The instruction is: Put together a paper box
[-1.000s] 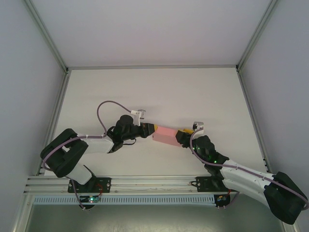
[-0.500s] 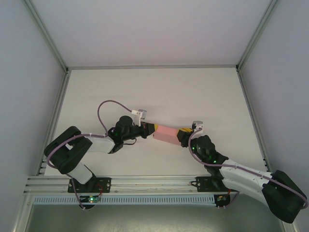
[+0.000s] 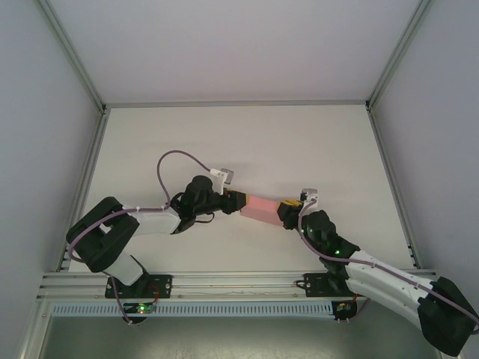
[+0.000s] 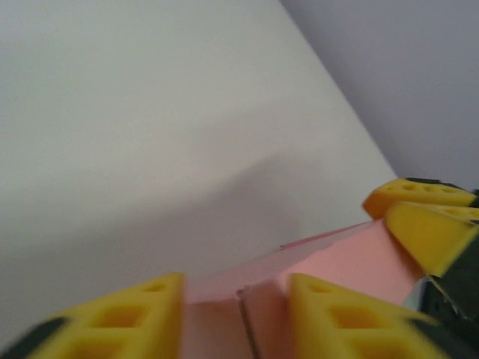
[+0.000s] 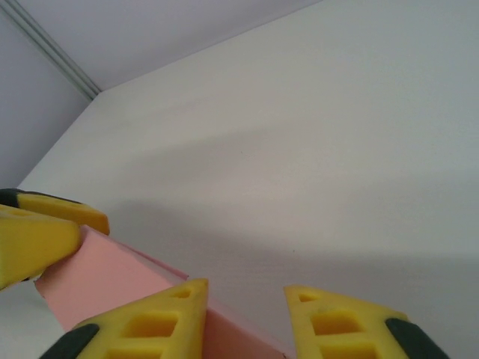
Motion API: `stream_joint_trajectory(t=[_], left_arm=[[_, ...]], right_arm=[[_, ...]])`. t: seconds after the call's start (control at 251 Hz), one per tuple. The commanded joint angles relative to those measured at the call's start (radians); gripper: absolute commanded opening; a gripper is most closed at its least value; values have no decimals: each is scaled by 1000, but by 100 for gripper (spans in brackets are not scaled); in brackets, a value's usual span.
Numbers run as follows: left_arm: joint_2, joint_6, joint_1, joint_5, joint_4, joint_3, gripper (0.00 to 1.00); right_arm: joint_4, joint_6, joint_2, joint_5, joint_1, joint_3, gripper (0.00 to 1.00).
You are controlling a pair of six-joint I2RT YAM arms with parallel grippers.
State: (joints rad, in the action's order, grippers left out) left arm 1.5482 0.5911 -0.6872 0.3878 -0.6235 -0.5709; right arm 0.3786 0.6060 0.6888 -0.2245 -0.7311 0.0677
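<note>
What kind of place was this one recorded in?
Probably a lab robot test cell: a white table boxed in by plain grey walls with aluminium framing, the left arm and right arm bolted to a rail at its near edge.

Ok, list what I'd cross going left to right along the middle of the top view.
left arm → left gripper → pink box → right gripper → right arm
</note>
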Motion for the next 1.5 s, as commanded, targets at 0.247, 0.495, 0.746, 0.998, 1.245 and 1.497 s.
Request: stream_joint_trajectory(t=[0.247,0.495,0.746,0.998,1.245,1.497], left_arm=[[-62,-69,-8,-45,345,-109,92],[-142,-129,-8,-144,505,-193,100],[-215,-125,-8,-307,758,-307,100],[-283,-107,-5,-592,1100,-390,100],[-400,-59,20,-687,1148,-275,100],[-520,-38,41,-704,1152,-174,100]], right_arm=[[-337,25,-13,-42,-7,94,49],[-391,-12,67,-21,-5,243,66],[-484,-145,91,49,35,382,98],[-849,-577,316,444,29,708,99],[-1132,-867,607,231,-80,978,98],[-1189,-966,770,138,-82,1036,98]])
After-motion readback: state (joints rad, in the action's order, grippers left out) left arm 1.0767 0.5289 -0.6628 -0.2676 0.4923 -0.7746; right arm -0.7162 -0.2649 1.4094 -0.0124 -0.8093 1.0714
